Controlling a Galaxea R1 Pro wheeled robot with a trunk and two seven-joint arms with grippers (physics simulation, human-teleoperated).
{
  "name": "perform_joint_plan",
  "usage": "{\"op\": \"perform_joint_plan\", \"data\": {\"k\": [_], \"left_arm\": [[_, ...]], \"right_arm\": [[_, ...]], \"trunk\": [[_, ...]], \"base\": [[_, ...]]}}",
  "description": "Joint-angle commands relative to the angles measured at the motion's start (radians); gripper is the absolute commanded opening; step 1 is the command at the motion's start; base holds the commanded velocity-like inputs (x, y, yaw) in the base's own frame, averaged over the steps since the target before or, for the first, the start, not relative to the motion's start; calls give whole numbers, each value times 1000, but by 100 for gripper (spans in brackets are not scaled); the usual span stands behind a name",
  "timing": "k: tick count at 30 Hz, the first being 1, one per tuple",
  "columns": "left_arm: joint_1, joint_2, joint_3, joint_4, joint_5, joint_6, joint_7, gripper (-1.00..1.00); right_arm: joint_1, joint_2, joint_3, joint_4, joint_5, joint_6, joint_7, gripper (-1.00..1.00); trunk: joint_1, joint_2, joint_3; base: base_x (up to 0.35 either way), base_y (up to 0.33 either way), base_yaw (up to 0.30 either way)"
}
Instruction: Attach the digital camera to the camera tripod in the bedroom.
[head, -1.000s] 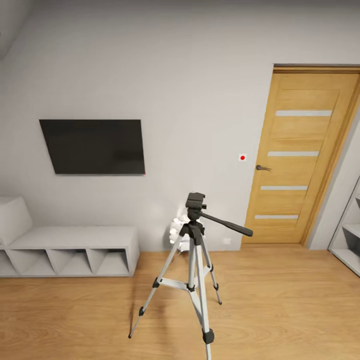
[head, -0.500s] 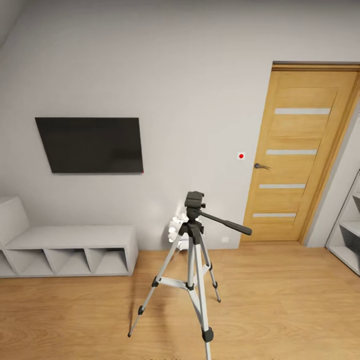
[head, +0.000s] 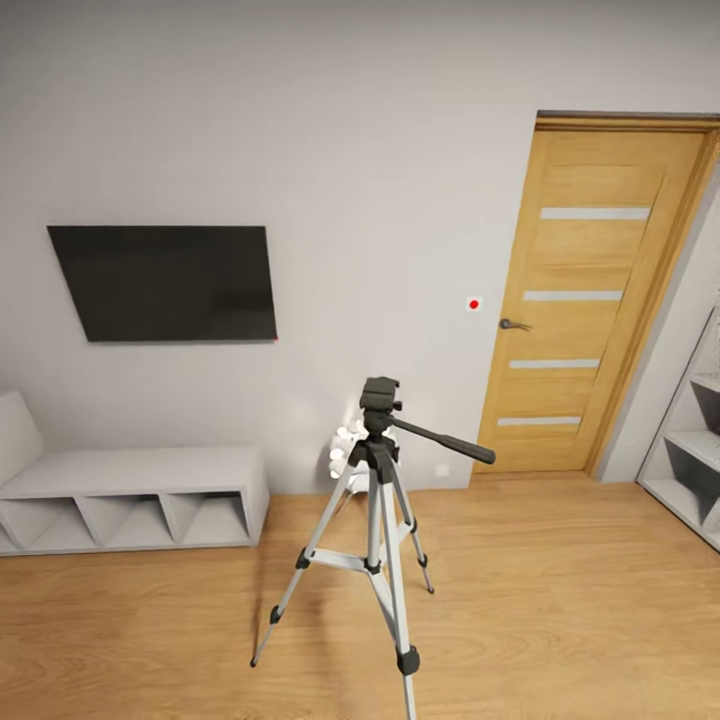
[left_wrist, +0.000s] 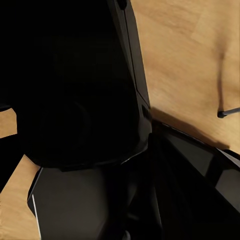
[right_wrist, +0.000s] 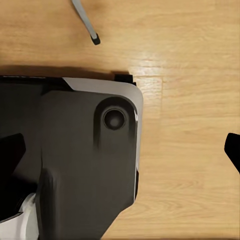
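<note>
Whole head view has slid a bit since 1 s ago: TV (head: 163, 283), door (head: 592, 290) and tripod all sit further left and slightly higher in frame, so that's the camera/base moving, not the things. The camera tripod (head: 375, 530) stands on the wood floor (head: 560, 600) roughly mid-room, in front of the white wall, between the low white shelf unit (head: 130, 497) at the floor's left edge and the door at the right. Look of it: three silver telescopic legs splayed wide w/ dark grey joints and feet, centre braces, dark grey head on top, long black pan handle (head: 443, 442) sticking out toward the door side; head plate looks bare. Small white object behind it near the wall (can't make out what). In the left wrist view a big black mass sits very close to the lens; can't tell if that's the digital camera or robot body, and can't tell the left gripper's state. Right wrist view looks down on floor, grey robot housing and one tripod foot (right_wrist: 95, 39); right gripper state also can't tell. Risks, as I judge: the base looks close to the near legs, so rolling further could clip a foot and tip or shift the tripod; the handle could snag an arm on approach; a tall camera tripod will rock if pressed off-centre.
</note>
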Motion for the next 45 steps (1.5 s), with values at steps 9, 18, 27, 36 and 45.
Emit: {"op": "perform_joint_plan", "data": {"k": [9, 18, 27, 36, 45], "left_arm": [[0, 0, -8, 0, 8, -2, 1, -100], [0, 1, -7, 2, 9, -3, 6, -100], [0, 1, -7, 2, 9, -3, 7, -100], [0, 1, -8, 2, 9, -4, 7, -100], [0, 1, -8, 2, 9, -3, 7, -100]], "right_arm": [[-1, 0, -8, 1, 11, 1, -2, 100], [-1, 0, -7, 1, 12, -5, -3, 100], [-1, 0, -7, 1, 12, -7, -3, 100], [-1, 0, -7, 1, 12, -7, -3, 100], [-1, 0, -6, 1, 12, -7, -3, 100]], "trunk": [[0, -1, -15], [0, -1, -29], [0, -1, -43], [0, -1, -58], [0, -1, -72]], "base": [[0, 0, -71], [0, 0, -16], [0, 0, -1], [0, 0, 0], [0, 0, 0]]}}
